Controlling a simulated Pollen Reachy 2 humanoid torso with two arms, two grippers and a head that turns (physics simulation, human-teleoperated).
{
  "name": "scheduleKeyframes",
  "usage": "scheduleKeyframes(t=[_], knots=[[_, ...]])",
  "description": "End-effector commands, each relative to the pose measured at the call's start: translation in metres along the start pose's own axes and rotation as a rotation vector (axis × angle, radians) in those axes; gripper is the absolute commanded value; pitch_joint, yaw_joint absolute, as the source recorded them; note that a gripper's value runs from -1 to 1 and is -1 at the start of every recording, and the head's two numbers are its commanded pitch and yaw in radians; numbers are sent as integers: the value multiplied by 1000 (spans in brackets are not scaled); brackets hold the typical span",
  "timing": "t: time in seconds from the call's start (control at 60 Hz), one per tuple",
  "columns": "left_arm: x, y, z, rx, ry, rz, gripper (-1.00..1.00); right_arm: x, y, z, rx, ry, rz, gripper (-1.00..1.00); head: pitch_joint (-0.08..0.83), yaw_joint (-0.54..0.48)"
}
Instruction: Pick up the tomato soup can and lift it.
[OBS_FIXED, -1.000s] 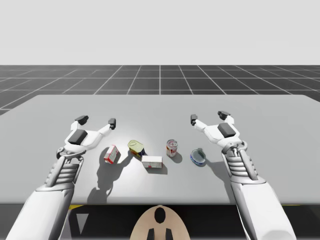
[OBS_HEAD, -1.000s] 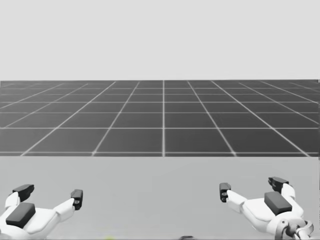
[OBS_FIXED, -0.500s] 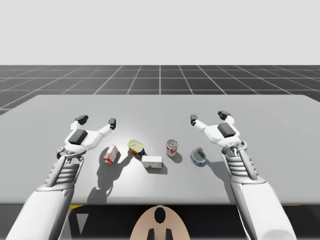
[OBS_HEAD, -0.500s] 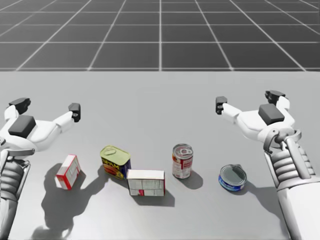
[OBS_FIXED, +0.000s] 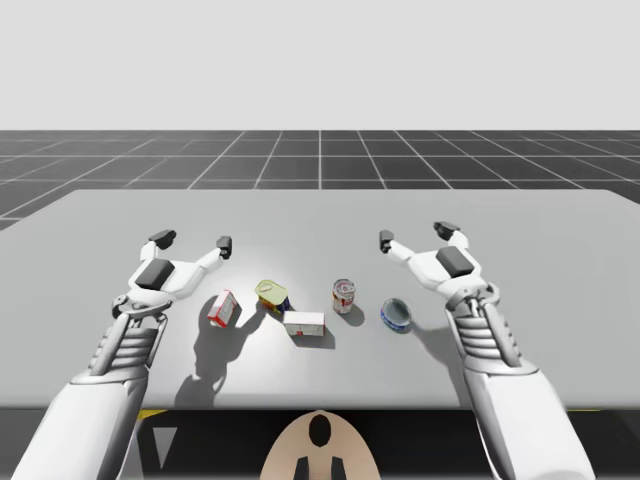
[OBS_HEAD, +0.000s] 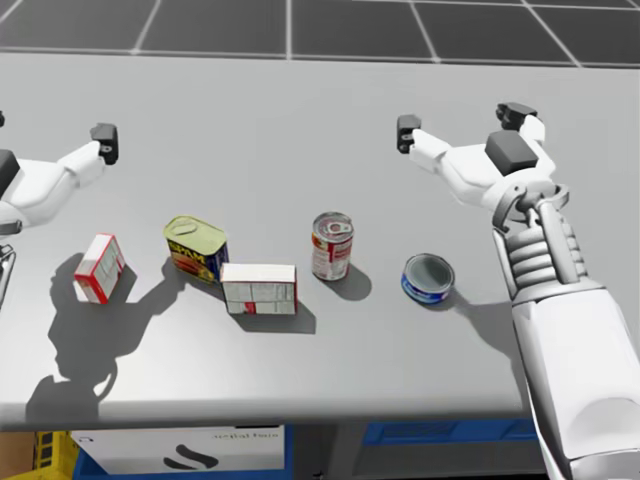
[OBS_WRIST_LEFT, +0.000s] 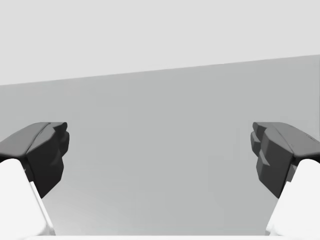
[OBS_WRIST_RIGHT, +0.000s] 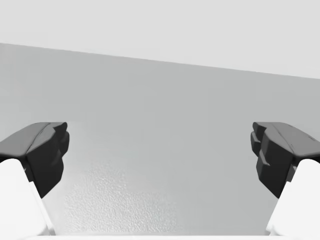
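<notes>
Presently the soup can (OBS_HEAD: 332, 245) stands upright on the table (OBS_FIXED: 520, 215), long axis vertical, roughly midway between our two arms and closer to the near edge than to the far one.

Finding one: the right gripper (OBS_FIXED: 416, 236) is the nearer. Its fingers are wide apart and hold nothing. It hovers farther out over the table than the can and off to the can's right, so the can lies back toward our torso and inward from the fingertips. The right wrist view confirms bare table ahead, with nothing between the fingers.

Finding two: the left gripper (OBS_FIXED: 194, 241) is likewise spread and empty, well apart from the can, with three other items lying between them.

Finding three, clearance. A blue tin (OBS_HEAD: 429, 278), low and flat, lies near the can on its right, inward of our right forearm. A white box (OBS_HEAD: 259, 288) lies on its side near the can's left, apart from it. A yellow tin (OBS_HEAD: 195, 246) touches or nearly touches that box; we cannot tell which. A red box (OBS_HEAD: 100, 267) sits farther left.

Judgement: the right arm must draw back and inward, then close on the can from two sides. The blue tin is the likeliest thing to be knocked. The table is flat, plain grey and open beyond the can.
</notes>
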Motion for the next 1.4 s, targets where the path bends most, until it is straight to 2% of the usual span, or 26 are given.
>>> scheduleKeyframes(t=[0.017,0.15,0.217,0.233,0.3,0.367,0.45,0.617,0.7,0.783,0.917,1.033,1.1,1.2,1.4], knots=[[1,0,0,2,-2,0,-1000,14,13,16,86,-6,-38,-1000,660,-59],[1,0,0,6,-4,4,-1000,23,32,39,199,13,-24,-1000,658,-49],[1,0,0,8,-1,6,-1000,19,38,49,270,30,0,-1000,659,-46],[1,0,0,7,0,5,-1000,15,40,54,308,45,-16,-1000,660,-45],[0,0,0,6,1,4,-1000,6,44,61,380,84,-16,-1000,661,-43],[0,0,0,6,2,4,-1000,-4,48,68,431,129,-43,-1000,663,-42],[0,0,0,7,2,5,-1000,-17,51,74,464,152,-57,-1000,665,-38],[-1,0,-1,5,4,4,-1000,-42,55,80,498,196,-89,-1000,668,-31],[-1,0,-1,5,3,4,-1000,-55,57,82,511,219,-85,-1000,670,-29],[-1,0,-1,5,3,5,-1000,-69,60,78,518,244,-79,-1000,673,-25],[-1,0,-1,5,4,6,-1000,-84,62,70,518,295,-109,-1000,674,-19],[-1,0,-1,6,4,7,-1000,-91,65,61,524,323,-119,-1000,678,-17],[-1,0,-1,6,4,7,-1000,-94,68,55,518,329,-109,-1000,679,-17],[0,0,-1,7,2,8,-1000,-94,74,45,522,340,-126,-1000,680,-15],[0,0,-1,9,1,10,-1000,-91,85,28,523,334,-99,-1000,682,-13]])
